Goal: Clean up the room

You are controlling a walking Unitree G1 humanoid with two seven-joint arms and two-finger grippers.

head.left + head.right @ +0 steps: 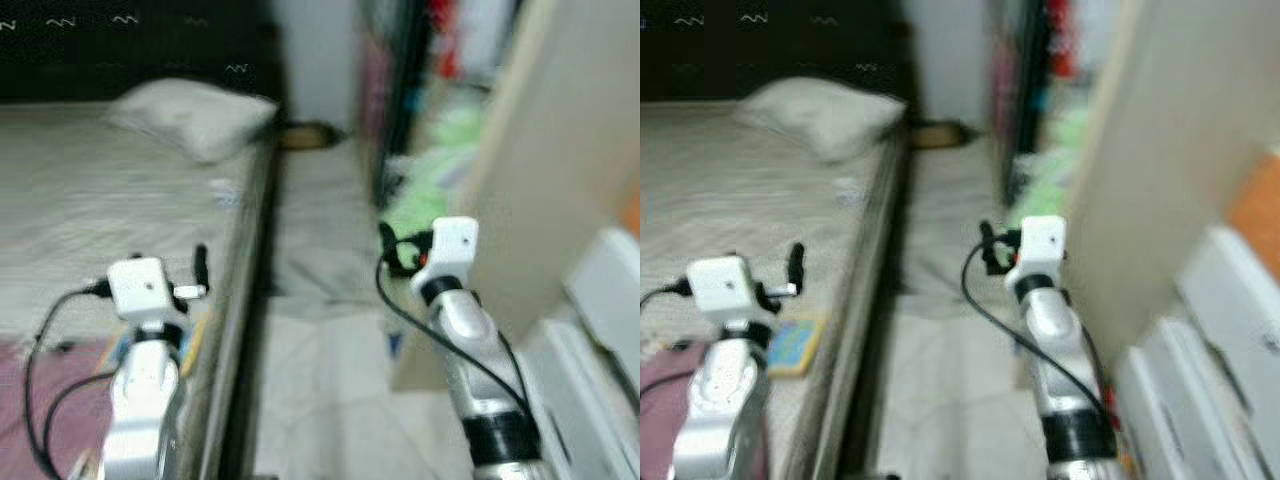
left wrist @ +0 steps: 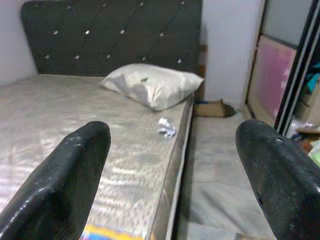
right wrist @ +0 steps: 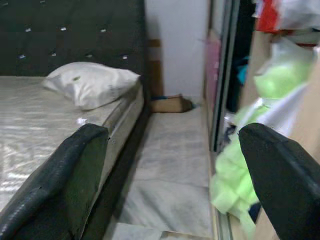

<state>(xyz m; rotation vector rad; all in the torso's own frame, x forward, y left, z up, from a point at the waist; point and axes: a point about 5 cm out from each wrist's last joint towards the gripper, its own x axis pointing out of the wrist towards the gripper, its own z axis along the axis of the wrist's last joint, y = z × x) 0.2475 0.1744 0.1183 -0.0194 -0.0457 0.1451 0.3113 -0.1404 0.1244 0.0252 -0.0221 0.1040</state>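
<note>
The likeliest thing to tidy is a crumpled scrap of white paper (image 2: 166, 128) lying on the bare mattress (image 2: 75, 107) near its edge, at about five o'clock from the white pillow (image 2: 152, 85) that rests against the dark tufted headboard (image 2: 115, 35). A flat, brightly printed item, perhaps a book (image 1: 795, 345), sits on the mattress edge at about five o'clock from the left gripper (image 2: 170, 185), and a purple cloth (image 1: 50, 400) lies at the near corner of the bed.

The left gripper hangs over the mattress, jaws wide and holding nothing, with the scrap ahead at twelve o'clock. The right gripper (image 3: 175, 185) hangs over the pale floor (image 3: 170, 165) of the aisle beside the bed, jaws likewise wide and empty. At two o'clock from it, light-green stuff (image 3: 235, 185) spills from an open wardrobe (image 3: 227, 75); a small cardboard box (image 3: 170, 104) lies on the floor at the far wall.

By my reading, little is done: the scrap, book, cloth and spilled things all remain to be picked up.
</note>
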